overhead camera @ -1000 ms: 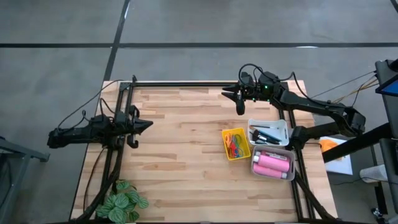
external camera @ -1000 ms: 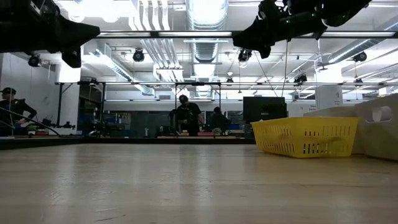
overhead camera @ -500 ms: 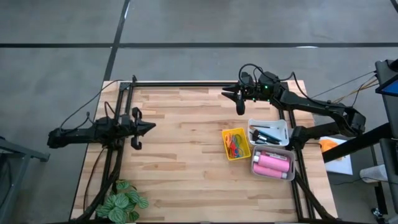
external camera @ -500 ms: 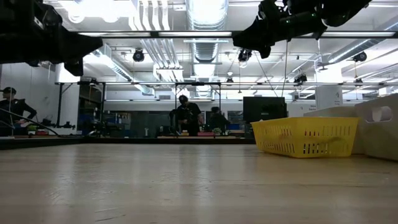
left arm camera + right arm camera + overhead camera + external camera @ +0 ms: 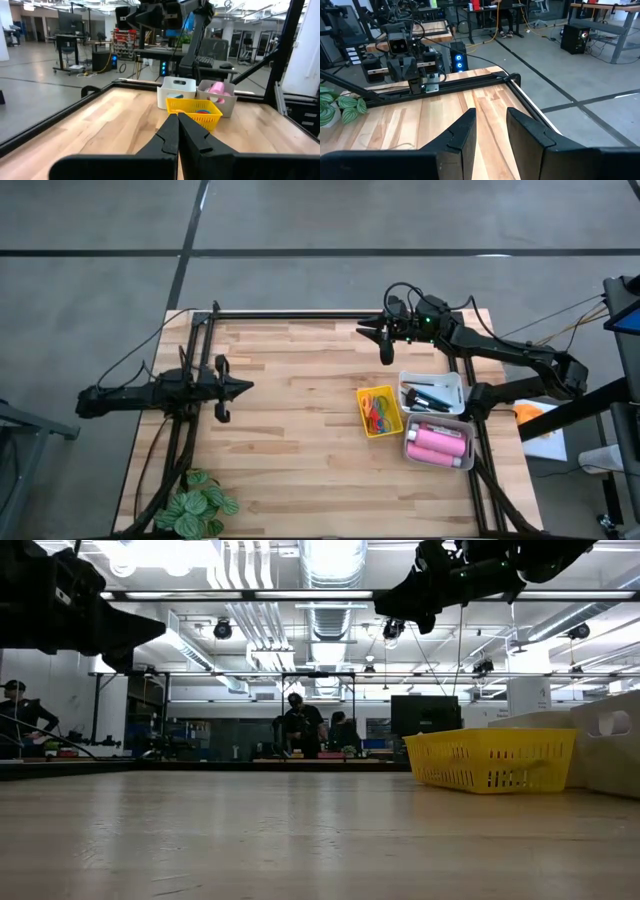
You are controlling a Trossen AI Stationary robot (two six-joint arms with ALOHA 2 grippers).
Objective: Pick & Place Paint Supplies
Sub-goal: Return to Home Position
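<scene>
Left claw (image 5: 243,387): clenched, its two fingers (image 5: 169,134) pressed together along their length, grasping nothing and touching nothing. It hangs above the bare bench (image 5: 300,455). A leafy plant (image 5: 198,506) stands well apart, behind it and to one side, near the bench corner.

Well ahead of this claw, across the bench, stand three containers side by side. The yellow bin (image 5: 361,406) is the nearest to it and holds the scissors (image 5: 378,411) as a tangle of coloured handles. Just beyond are a white tray (image 5: 432,376) with the dark brushes (image 5: 424,396) and a second pale tray (image 5: 440,462) with the pink paint bottles (image 5: 437,443). No supply lies loose on the bench, so the sorting looks complete.

Right claw (image 5: 384,348): released, its fingers (image 5: 462,131) parted by a moderate gap with only bench showing between them. It holds nothing and touches nothing. It hangs high above the bench. The white tray and the yellow bin are near it, below and behind its fingers, and do not show in its own wrist view. That view faces the left arm's base and the plant.

Step in hand, as judged: both arms withdraw to rest. Done well, each claw keeps its height while the arm folds back toward its own base. The right arm in particular should avoid dipping toward the tray rims under it. Neither claw needs to change its opening.
</scene>
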